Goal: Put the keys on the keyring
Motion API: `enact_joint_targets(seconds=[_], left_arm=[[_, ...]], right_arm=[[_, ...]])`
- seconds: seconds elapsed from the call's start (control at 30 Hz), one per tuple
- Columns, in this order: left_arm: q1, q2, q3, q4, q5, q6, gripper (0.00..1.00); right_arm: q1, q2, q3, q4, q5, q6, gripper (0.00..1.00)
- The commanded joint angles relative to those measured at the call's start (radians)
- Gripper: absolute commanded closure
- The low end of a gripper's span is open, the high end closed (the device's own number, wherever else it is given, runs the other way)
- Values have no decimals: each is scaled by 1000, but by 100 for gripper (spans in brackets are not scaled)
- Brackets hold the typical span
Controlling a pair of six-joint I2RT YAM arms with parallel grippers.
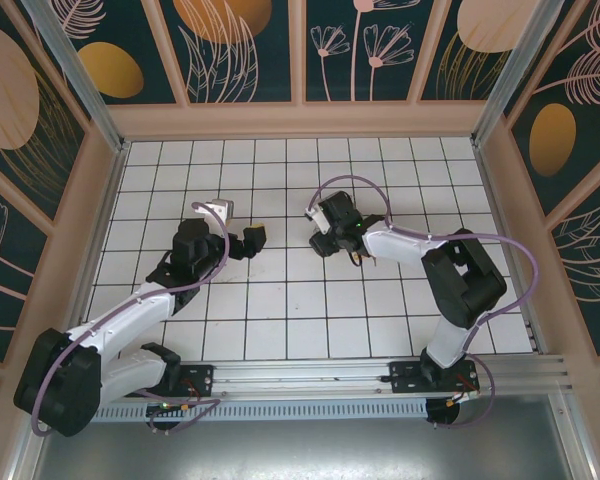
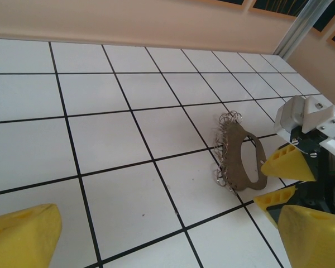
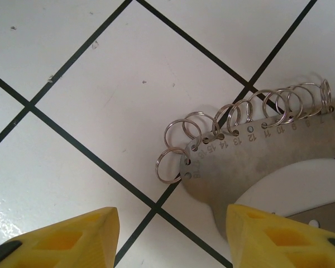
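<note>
Keyring [image 3: 268, 148] cut off at right edge; right fingers [image 3: 72, 240] cropped below.

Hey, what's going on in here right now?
Two robot arms are working over a white tiled table. The right gripper hangs open just above the keyring, a flat oval plate lying on the tiles with small wire rings along one edge. The left gripper, also open and empty, sits a little way off, facing the keyring. The rings that show look bare, so the threading seems not to have started.
</note>
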Motion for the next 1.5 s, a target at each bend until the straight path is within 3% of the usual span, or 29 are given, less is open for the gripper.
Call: enact_joint_targets(seconds=[0.0, 0.57, 0.9, 1.2, 1.47], left_arm=[[-6, -17, 19, 6, -1, -12, 1], [-6, -4, 12, 24, 0, -3, 1], [-6, -12, 12, 20, -2, 0, 1], [-6, -14, 16, 11, -6, -2, 1], [-5, -19, 29, 3, 1, 0, 1]], right_arm=[[-5, 33, 5, 31, 16, 32, 47], [-4, 167, 78, 59, 68, 54, 49], [-6, 176, 68, 70, 131, 48, 77], [-6, 113, 37, 59, 110, 36, 100], [-2, -69, -32, 72, -10, -28, 100]])
